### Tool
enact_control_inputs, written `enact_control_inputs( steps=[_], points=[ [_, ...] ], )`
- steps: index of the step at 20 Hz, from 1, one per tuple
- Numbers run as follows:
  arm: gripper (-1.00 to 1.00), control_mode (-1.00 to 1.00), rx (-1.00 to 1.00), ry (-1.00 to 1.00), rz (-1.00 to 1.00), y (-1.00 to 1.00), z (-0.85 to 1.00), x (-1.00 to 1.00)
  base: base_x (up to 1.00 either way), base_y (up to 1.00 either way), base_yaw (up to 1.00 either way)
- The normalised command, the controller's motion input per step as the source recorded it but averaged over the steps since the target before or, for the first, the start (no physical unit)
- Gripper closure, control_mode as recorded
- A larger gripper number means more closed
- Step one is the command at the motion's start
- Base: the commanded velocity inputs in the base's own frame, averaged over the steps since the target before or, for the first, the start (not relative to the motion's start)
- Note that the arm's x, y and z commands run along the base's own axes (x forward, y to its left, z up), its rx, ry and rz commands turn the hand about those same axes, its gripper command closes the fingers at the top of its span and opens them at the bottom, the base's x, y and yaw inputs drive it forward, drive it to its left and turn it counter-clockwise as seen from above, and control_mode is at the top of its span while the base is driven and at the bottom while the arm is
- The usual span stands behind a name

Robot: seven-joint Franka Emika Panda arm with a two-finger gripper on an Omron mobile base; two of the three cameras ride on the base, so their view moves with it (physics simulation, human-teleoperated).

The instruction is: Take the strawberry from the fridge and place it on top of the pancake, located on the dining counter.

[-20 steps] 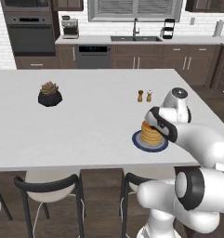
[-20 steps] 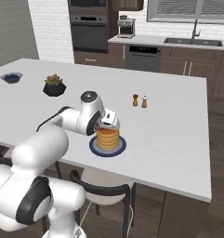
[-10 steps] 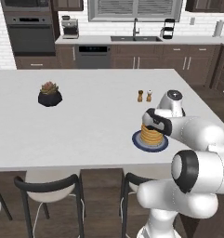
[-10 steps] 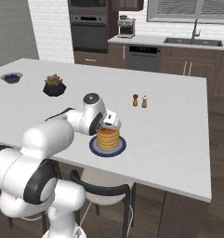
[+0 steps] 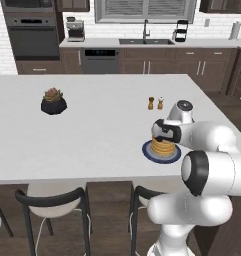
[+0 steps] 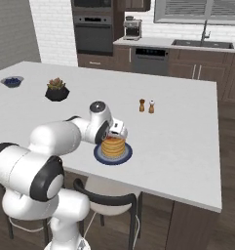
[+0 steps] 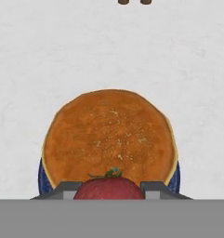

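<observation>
The strawberry [image 7: 109, 189] is cut off below; the pancake [image 7: 108, 139] hides most of its plate [image 7: 43, 179]

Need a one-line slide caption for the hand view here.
Strawberry held between the gripper fingertips, poised directly above the pancake stack on its blue plate.

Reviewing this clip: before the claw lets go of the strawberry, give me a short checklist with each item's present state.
1. Small dark-red strawberry sits between the claw fingers: ok.
2. Claw is over the stack of round golden-orange pancakes, not the bare white dining counter: ok in the hand view.
3. Strawberry is centred over the stack: roughly ok, though it appears at the bottom of the hand view.
4. Stack sits squarely on its round dark blue-grey plate: ok.
5. Brown and white shakers stand apart from the plate: ok.
6. Gap between strawberry and top pancake: cannot tell.
</observation>
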Motion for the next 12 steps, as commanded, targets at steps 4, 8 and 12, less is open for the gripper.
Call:
enact_control_inputs(
  steps=[4, 8, 12],
  points=[
    [1.00, -1.00, 0.00, 0.00, 0.00, 0.00, -0.24, 0.11, 0.00, 0.00, 0.00],
    [1.00, -1.00, 0.00, 0.02, 0.00, 0.00, -0.12, 0.21, 0.00, 0.00, 0.00],
    [1.00, -1.00, 0.00, 0.03, 0.00, -0.09, 0.00, 0.25, 0.00, 0.00, 0.00]
  ],
)
